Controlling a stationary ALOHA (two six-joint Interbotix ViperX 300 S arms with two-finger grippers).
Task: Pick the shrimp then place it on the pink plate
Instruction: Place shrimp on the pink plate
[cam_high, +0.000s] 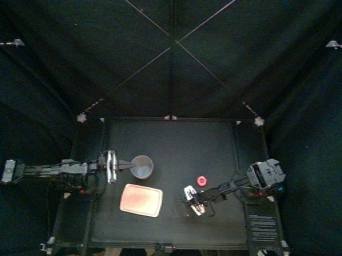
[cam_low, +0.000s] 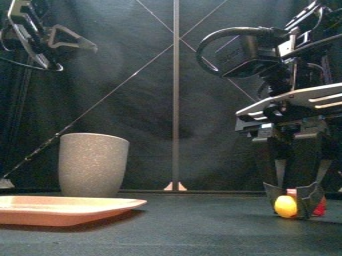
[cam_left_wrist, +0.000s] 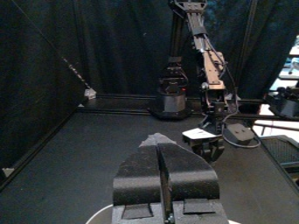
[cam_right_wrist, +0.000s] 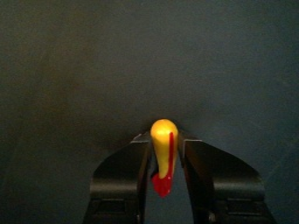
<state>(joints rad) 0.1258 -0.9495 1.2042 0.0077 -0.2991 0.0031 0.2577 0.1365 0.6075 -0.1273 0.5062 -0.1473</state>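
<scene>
Right claw (cam_right_wrist: 163, 144), on the arm entering from the right, is lowered to the front right part of the bench (cam_high: 174, 140). Its two jaws are clamped on the shrimp (cam_right_wrist: 163, 157), one on each flank. Left claw (cam_left_wrist: 162, 140), on the arm entering from the left, is held above the bench's left side with its jaws pressed together and nothing between them.

Pink plate (cam_low: 67, 208): a flat tray lying front and centre-left on the bench, with a bare surface. It lies near the right claw, to that claw's left, and apart from it.

Grey cup (cam_low: 94, 165): tall, speckled and upright, just behind the plate toward the back curtain and just beside the left claw.

Shrimp: a yellow-orange body with a red stripe and red tail, gripped between the right claw's jaws. It sits low at the bench surface, to the right of the plate and not on it. Whether it touches the bench cannot be told.

Small red round toy (cam_high: 202, 181): has a pale centre and lies on the bench just behind the right claw, separate from the plate.
</scene>
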